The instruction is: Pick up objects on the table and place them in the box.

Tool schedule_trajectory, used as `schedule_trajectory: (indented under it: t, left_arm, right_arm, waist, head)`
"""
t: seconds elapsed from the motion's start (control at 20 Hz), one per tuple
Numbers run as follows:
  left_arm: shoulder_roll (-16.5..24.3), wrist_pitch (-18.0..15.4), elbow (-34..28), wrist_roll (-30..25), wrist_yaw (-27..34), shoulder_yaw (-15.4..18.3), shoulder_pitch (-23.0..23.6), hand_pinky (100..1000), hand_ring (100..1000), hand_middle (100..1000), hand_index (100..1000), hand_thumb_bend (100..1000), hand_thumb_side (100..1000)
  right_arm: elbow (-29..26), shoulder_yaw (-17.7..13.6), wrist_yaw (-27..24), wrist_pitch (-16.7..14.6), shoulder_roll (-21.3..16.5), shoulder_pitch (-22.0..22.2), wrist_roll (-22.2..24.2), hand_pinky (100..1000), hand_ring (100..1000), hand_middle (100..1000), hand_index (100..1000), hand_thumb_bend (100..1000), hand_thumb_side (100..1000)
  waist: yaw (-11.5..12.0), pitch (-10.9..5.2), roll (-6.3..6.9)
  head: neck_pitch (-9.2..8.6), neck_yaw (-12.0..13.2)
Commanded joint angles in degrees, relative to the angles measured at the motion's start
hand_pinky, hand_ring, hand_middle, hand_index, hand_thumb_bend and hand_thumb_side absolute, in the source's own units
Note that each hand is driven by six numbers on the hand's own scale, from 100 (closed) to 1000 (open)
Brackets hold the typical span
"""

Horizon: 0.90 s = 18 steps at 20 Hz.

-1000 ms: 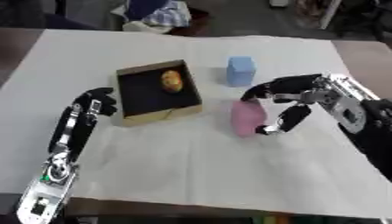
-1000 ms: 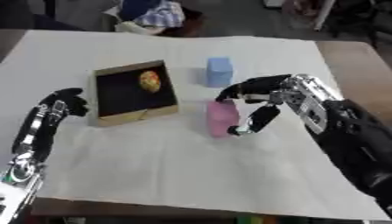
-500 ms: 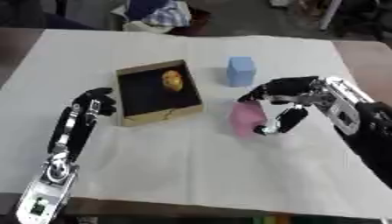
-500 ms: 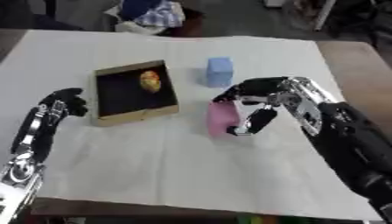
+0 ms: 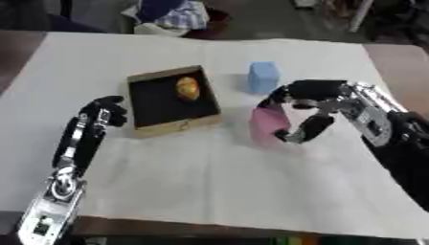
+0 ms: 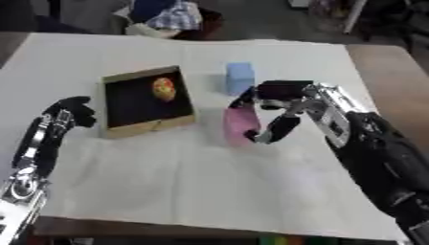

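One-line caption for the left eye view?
Right hand curls around the pink block on the white cloth; yellow object in the brown box.

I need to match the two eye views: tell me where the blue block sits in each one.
Left eye view: blue block right of centre, upper half, beyond the right hand.
Right eye view: blue block near centre, upper half.
Shared landmark: the box, left of the block in both.

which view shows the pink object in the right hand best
The left eye view: the pink object shows more of its face beside the right hand, whose fingers curl round it. The right eye view shows nearly the same, with the thumb covering slightly more.
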Motion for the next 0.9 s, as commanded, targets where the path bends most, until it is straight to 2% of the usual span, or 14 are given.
schedule_trajectory:
  t: [0.05,0.25,0.35,0.6,0.9]
  left_arm:
    - [0.6,-0.1,-0.8,0.0,0.2,0.5,-0.6,635,594,566,778,100,921]
    - [0.6,-0.1,-0.8,0.0,0.2,0.4,-0.6,635,594,566,778,100,921]
    - [0.6,-0.1,-0.8,-0.1,0.2,0.4,-0.6,635,594,565,778,100,921]
    - [0.3,-0.1,-0.8,-0.3,0.3,0.1,-0.7,635,594,565,778,100,922]
    - [-0.1,-0.2,-1.0,-0.5,0.5,-0.1,-1.1,635,594,565,778,100,922]
  right_arm:
    - [-2.7,-1.0,-3.5,2.1,-0.6,-1.2,-3.2,750,636,433,881,100,152]
    - [-5.0,0.3,-7.3,4.4,-0.1,-3.0,-7.3,752,637,434,882,100,119]
    - [-5.5,1.2,-7.3,5.1,1.2,-4.6,-9.3,754,640,437,884,100,107]
    - [-2.4,1.7,-3.7,5.2,7.7,-9.8,-11.8,757,646,442,885,100,100]
    - [5.1,-0.5,2.1,3.7,15.9,-14.4,-12.0,760,652,451,890,100,100]
  waist:
    - [0.1,-1.34,0.11]
    - [0.1,-1.4,0.13]
    - [0.1,-1.45,0.17]
    - [0.4,-1.43,0.55]
    - [1.4,-0.97,1.09]
  head:
    - [-0.14,-0.1]
    - [-0.14,-0.1]
    - [-0.14,-0.2]
    - [-0.14,-0.7]
    - [-0.14,-1.5]
